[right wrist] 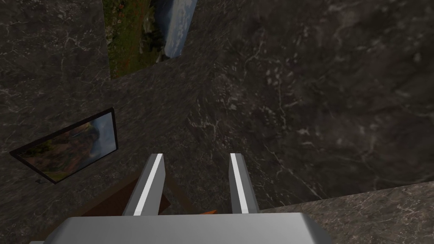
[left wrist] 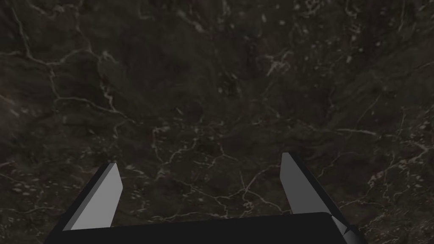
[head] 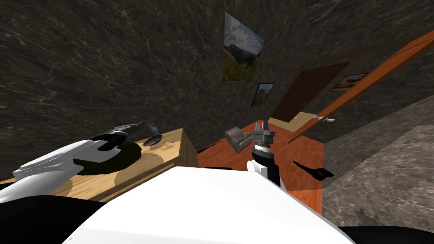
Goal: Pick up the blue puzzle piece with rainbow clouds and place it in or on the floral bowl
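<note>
A small blue piece [head: 153, 127] stands near the far edge of the wooden table [head: 169, 159] at my left. Just in front of it sits a small round dark bowl [head: 152, 140]; its pattern is too small to tell. My left gripper [head: 136, 125] reaches over the table, its tips just left of the blue piece and above the bowl's level. In the left wrist view its fingers [left wrist: 101, 199] stand wide open with nothing between them, facing a dark marbled wall. My right gripper [head: 263, 125] points up beside my chest, its fingers [right wrist: 148, 186] partly apart and empty.
A dark round patch [head: 123, 159] lies on the table under my left forearm. On the reddish floor to the right of the table are a grey boxy seat [head: 237, 139] and a dark flat object [head: 315, 169]. An orange door [head: 364, 87] stands open at right.
</note>
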